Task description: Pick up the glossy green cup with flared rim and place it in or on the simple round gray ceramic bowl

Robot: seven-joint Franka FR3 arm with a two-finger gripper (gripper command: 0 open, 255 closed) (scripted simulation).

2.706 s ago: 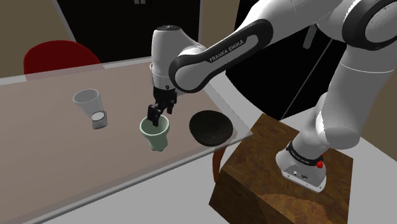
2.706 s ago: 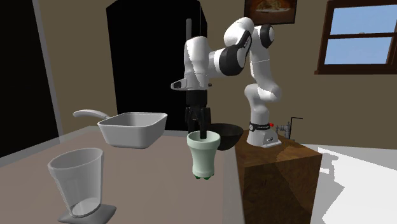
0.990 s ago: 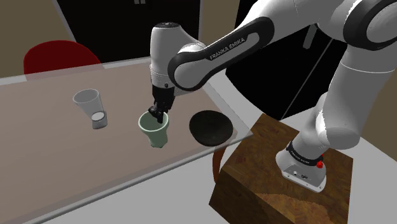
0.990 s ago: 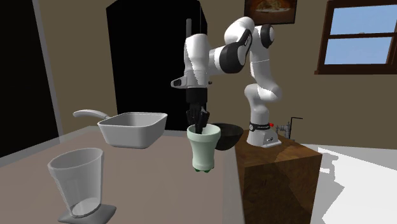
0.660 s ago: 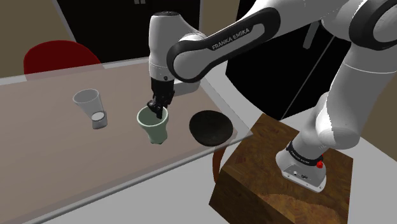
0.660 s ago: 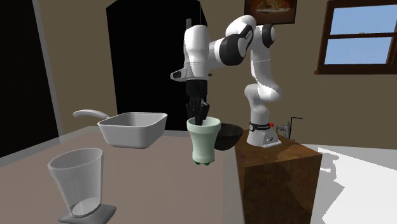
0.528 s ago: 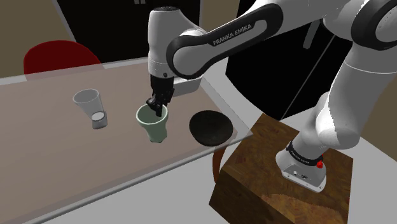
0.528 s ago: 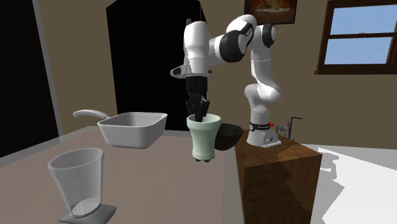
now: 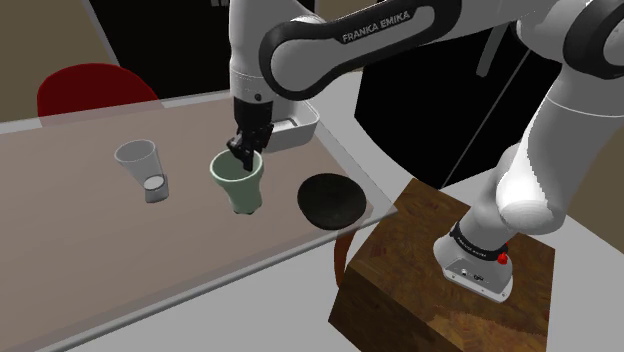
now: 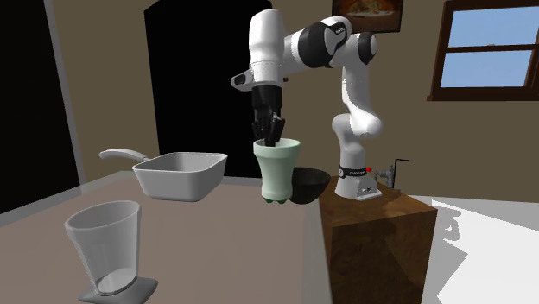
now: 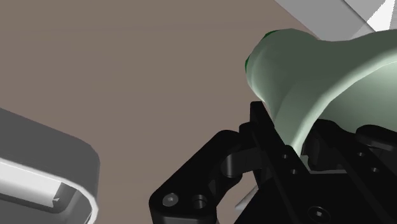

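Shoulder view shows the cup (image 9: 238,185) higher than a moment ago, up off the table (image 9: 90,230), so the pick-up looks done and the carry comes next. The jaws pinch its rim, one finger inside. It hangs beside the dark bowl (image 9: 333,198), not over it. The cup is pale green, shiny and wide-rimmed.

the brown worktop (image 9: 110,250) is carrying a dark bowl (image 9: 333,200) at its stand-side corner, a grey handled dish (image 10: 180,175) along an edge, and a clear tumbler (image 9: 140,165).
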